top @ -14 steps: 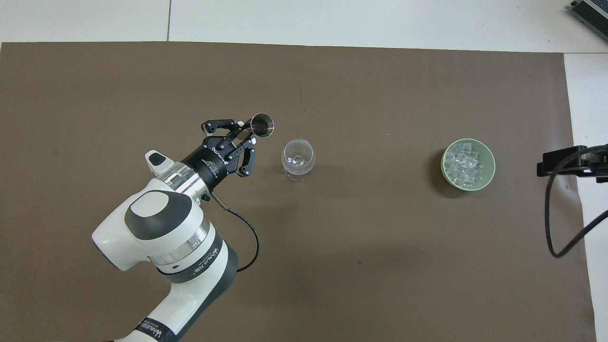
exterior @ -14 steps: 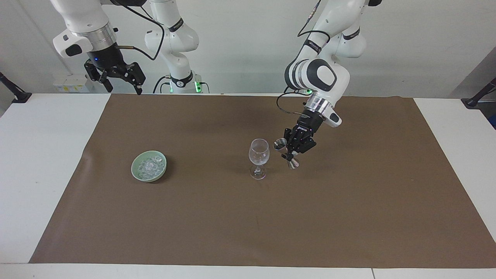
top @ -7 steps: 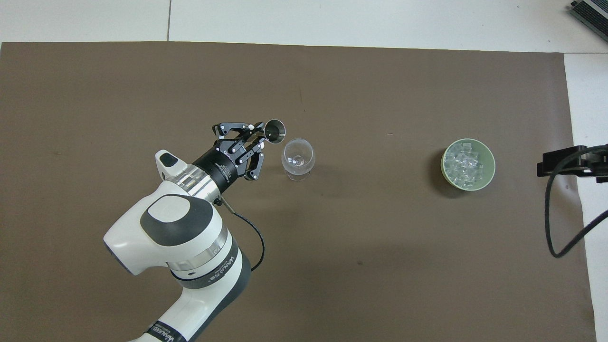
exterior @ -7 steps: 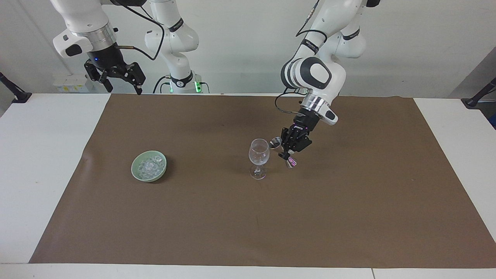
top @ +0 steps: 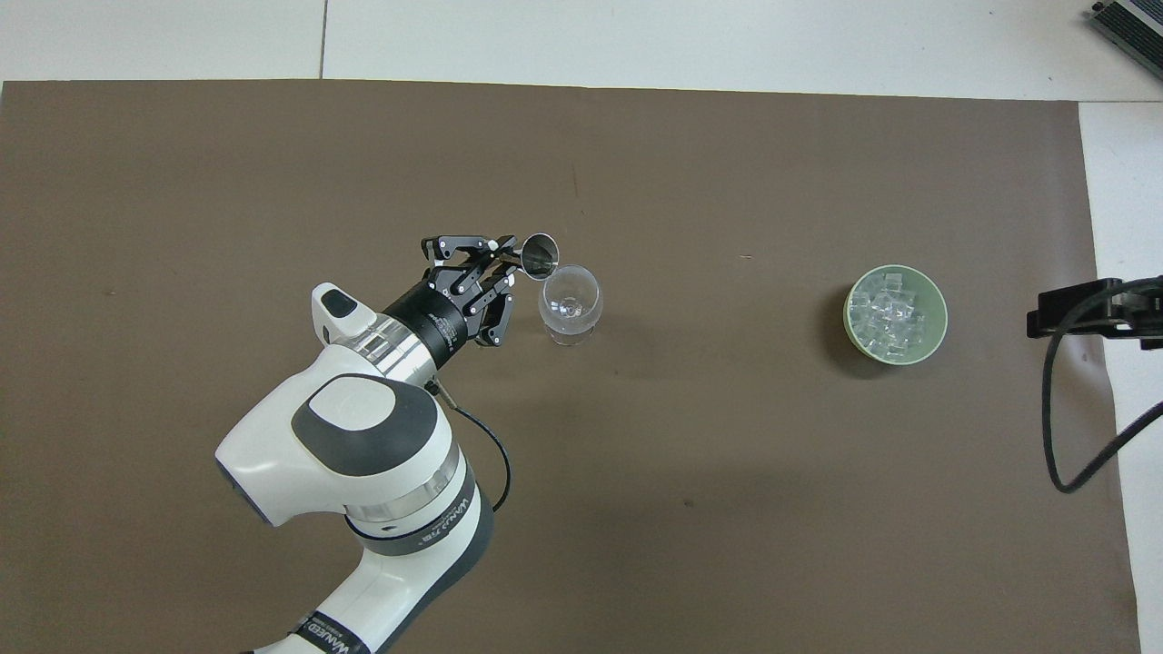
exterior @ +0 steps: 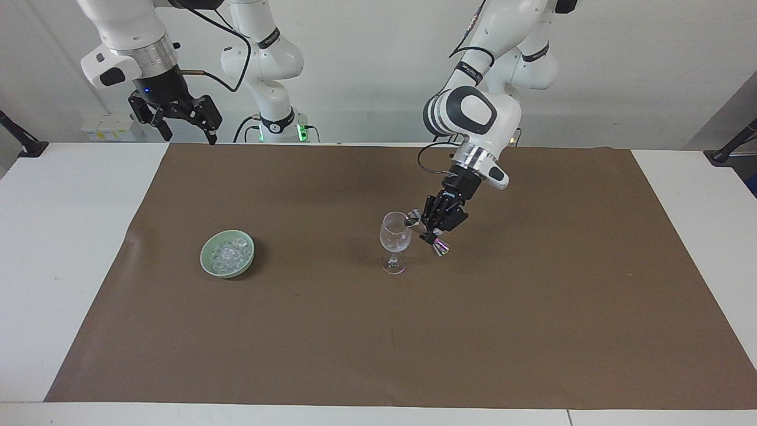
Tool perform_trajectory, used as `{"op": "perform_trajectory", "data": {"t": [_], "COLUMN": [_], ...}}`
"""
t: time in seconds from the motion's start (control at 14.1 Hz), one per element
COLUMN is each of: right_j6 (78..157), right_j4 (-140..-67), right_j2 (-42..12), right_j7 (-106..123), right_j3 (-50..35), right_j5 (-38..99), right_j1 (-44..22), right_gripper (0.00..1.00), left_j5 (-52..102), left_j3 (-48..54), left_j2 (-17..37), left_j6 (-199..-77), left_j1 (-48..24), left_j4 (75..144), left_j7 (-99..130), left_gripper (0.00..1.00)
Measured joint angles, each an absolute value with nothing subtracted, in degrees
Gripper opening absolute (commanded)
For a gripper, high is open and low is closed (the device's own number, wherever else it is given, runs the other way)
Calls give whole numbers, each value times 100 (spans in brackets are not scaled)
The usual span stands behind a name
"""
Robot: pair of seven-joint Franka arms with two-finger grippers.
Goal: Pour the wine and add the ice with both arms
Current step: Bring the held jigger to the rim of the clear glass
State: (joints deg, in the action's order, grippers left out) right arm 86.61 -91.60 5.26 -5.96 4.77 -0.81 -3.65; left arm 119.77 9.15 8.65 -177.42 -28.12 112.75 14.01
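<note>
White walls stand at the robots' end of a white table [exterior: 71, 248], and a big brown mat [exterior: 532, 331] covers most of its top.

The ice [exterior: 227, 254] is a heap of small clear, whitish lumps. It lies in a pale green bowl [exterior: 208, 264] on the mat, toward the right arm's end of the table and about halfway between the edge by the robots and the edge away from them. From above, the lumps [top: 890, 315] fill most of the bowl [top: 938, 318].

A clear wine glass [exterior: 395, 239] stands upright near the middle of the mat.

The left gripper [exterior: 430, 233] has its fingers squeezed tight on the thin waist of a shiny metal measuring cup [exterior: 440, 249]. The cup is tipped over, and its top mouth [top: 541, 252] is right at the rim of the glass [top: 570, 304].

The right gripper [exterior: 188, 127] waits up high over the mat's edge at the right arm's end, about halfway along that edge. Its fingers are spread wide and hold nothing.

A second ago the cup was beside the glass with a gap between them. Now the left arm has brought it up to the rim and tipped it more. The glass, the bowl and the right gripper have not moved.
</note>
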Motion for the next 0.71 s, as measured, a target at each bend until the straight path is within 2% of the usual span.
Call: {"op": "perform_trajectory", "data": {"t": [0.71], "right_j6": [8661], "right_j4": [-9160], "right_j2": [526], "right_j7": [-596], "right_j3": [477], "right_j5": [-81], "right_j1": [-365], "right_gripper": [100], "left_j5": [11508], "left_j3": [920], "left_j2": [895], "left_j6": [-17854], "left_j1": [-2897], "left_j4": [11262], "left_j7": [1288], "left_gripper": [0]}}
